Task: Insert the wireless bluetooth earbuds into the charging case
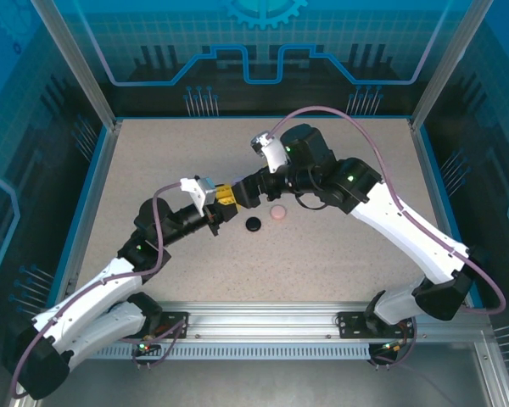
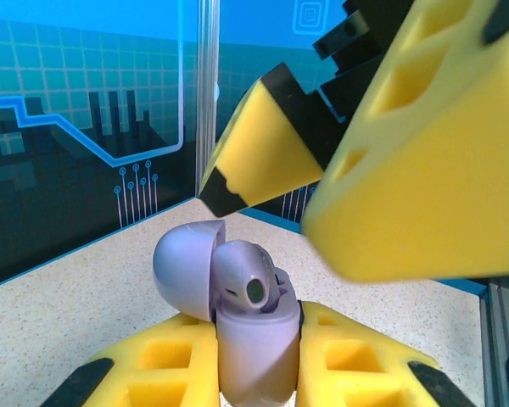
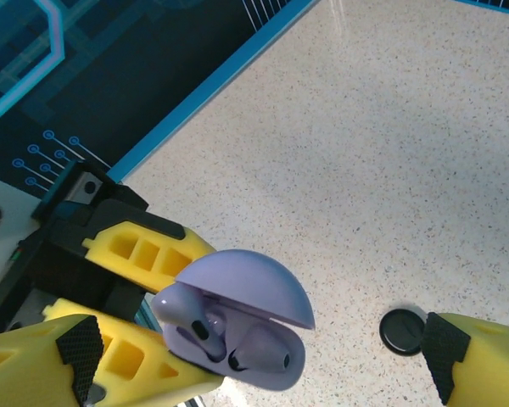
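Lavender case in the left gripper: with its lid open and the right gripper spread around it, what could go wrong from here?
1. One lavender earbud stands proud of the lavender case and looks tilted. If it is unseated, the lid may not shut, or the earbud could drop out.
2. The right gripper is open and closely straddles the case, which the left gripper holds. Pulling away could clip the lid or twist the case.
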{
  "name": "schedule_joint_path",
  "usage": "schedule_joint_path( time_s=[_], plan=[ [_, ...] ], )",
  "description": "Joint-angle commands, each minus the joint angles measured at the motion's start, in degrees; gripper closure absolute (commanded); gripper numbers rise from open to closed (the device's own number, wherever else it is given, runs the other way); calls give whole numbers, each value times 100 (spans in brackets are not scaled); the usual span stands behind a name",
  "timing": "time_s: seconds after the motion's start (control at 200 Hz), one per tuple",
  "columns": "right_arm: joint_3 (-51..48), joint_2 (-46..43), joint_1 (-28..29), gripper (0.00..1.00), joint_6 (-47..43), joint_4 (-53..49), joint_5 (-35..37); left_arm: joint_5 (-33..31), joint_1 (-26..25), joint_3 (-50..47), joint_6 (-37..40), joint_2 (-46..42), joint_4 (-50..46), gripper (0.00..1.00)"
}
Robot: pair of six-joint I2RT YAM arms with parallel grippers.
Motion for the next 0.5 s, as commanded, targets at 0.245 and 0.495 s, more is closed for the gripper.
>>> schedule_joint_path(
  time_s=[0.245,0.495],
  plan=[
    [278,156,28,0,154,-146,280,28,-69,114,108,-14,109,100],
    [252,137,8,0,156,-336,451,-4,-72,115,108,-6,126,100]
  ],
)
